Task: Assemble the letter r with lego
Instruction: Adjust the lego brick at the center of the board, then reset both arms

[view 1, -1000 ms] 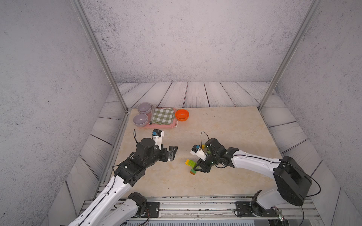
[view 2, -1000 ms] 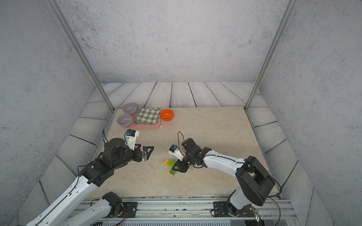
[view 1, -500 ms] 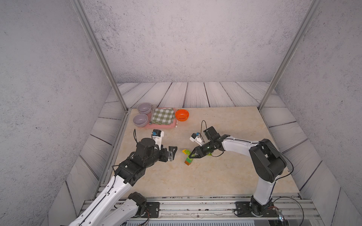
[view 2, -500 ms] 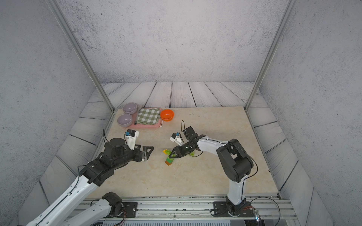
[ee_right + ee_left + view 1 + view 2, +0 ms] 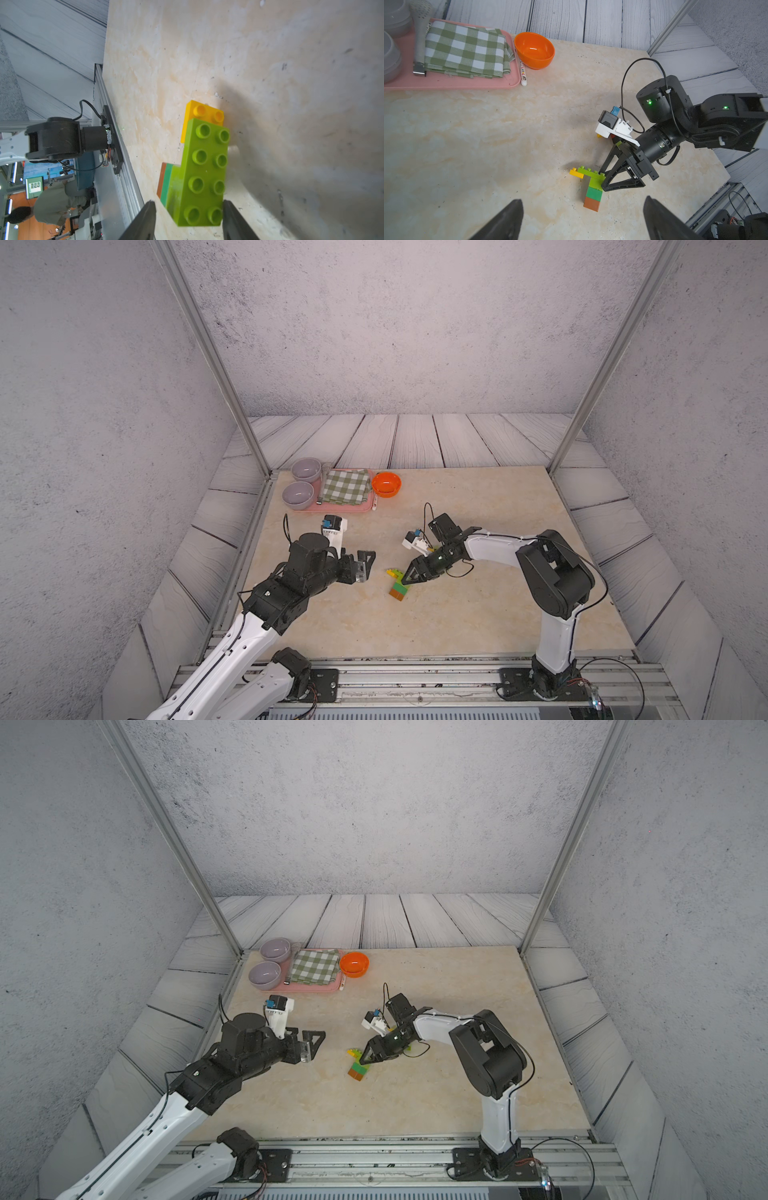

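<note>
Between the fingers of the right claw (image 5: pixel 188 202) sits one end of the long lime-green brick (image 5: pixel 204 172). The fingers stand apart, one on each side of it. A thin strip of table (image 5: pixel 488 135) shows between one finger and the bricks, so the claw is not clamped.

Joined in a row under that same end are a short lime brick (image 5: pixel 595 182), a dark green brick (image 5: pixel 594 194) and a brown-orange brick (image 5: pixel 591 203). The whole stack lies on its side on the table. At the long brick's other end, away from the claw's tips, a yellow brick (image 5: pixel 194 116) pokes out from under it.

Behind the claw, under its wrist camera mount, bits of loose bricks (image 5: pixel 618 143) in yellow, red and lime peep out, mostly hidden.

Farther off, facing the right claw across the stack, the left claw (image 5: pixel 365 564) hovers with its fingers spread wide and nothing between them.

Farthest from both claws, by the table's back edge, stand an orange bowl (image 5: pixel 534 51) and a pink tray (image 5: pixel 446 84). The tray carries a green checked cloth (image 5: pixel 465 49) and two grey bowls (image 5: pixel 305 468). A white pen (image 5: pixel 523 72) lies just beside the tray.
</note>
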You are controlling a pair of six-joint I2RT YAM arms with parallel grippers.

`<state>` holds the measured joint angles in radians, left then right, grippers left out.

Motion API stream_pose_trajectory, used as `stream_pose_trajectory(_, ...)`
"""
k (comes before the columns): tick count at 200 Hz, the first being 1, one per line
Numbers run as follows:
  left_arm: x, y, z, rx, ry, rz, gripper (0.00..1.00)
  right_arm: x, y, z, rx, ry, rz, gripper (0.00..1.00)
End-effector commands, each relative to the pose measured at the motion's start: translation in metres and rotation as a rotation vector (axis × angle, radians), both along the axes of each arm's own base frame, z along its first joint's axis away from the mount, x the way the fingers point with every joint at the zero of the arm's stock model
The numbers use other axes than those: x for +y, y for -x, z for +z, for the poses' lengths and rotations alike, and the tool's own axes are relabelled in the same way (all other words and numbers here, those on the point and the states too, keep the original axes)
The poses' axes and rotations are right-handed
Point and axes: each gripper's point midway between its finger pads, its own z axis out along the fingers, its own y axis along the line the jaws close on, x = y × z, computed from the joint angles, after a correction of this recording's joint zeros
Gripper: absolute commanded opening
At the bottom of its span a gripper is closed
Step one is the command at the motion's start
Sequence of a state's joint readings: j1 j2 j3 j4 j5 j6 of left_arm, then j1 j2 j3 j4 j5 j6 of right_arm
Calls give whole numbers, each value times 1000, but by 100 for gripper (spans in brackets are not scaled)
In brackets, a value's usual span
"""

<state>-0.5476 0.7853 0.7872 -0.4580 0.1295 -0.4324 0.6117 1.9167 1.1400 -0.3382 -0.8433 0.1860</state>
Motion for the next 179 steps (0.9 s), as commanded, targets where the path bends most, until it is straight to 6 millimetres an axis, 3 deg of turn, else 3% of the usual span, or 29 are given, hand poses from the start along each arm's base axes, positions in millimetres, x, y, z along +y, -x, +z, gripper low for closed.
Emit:
stream_pose_trajectory(1, 2, -1, -1, 3, 3, 6, 95, -4, -9, 5, -36, 24, -15, 61)
stream_pose_trajectory(34, 8, -2, 1, -8, -4, 32, 96, -17, -16, 22, -125, 100, -29, 68)
stream_pose_trajectory(68, 39, -10, 19, -109, -62, 178, 98, -48, -29, 75, -367, 181, -145, 74)
stream_pose_trajectory(94, 74, -13, 56, -291, -98, 331, 98, -97, -43, 122, -603, 285, -361, 91)
stream_pose_trajectory(104, 73, -12, 68, -382, -122, 300, 98, -122, -50, 141, -709, 328, -470, 100)
stream_pose_trajectory(126, 82, -19, 78, -538, -213, 322, 98, -171, -60, 173, -910, 387, -705, 99)
stream_pose_trajectory(148, 92, -33, 67, -608, -315, 379, 98, -209, -72, 177, -1018, 468, -823, 99)
stream_pose_trajectory(179, 114, -59, 29, -515, -402, 441, 98, -271, -97, 151, -1014, 622, -968, 99)
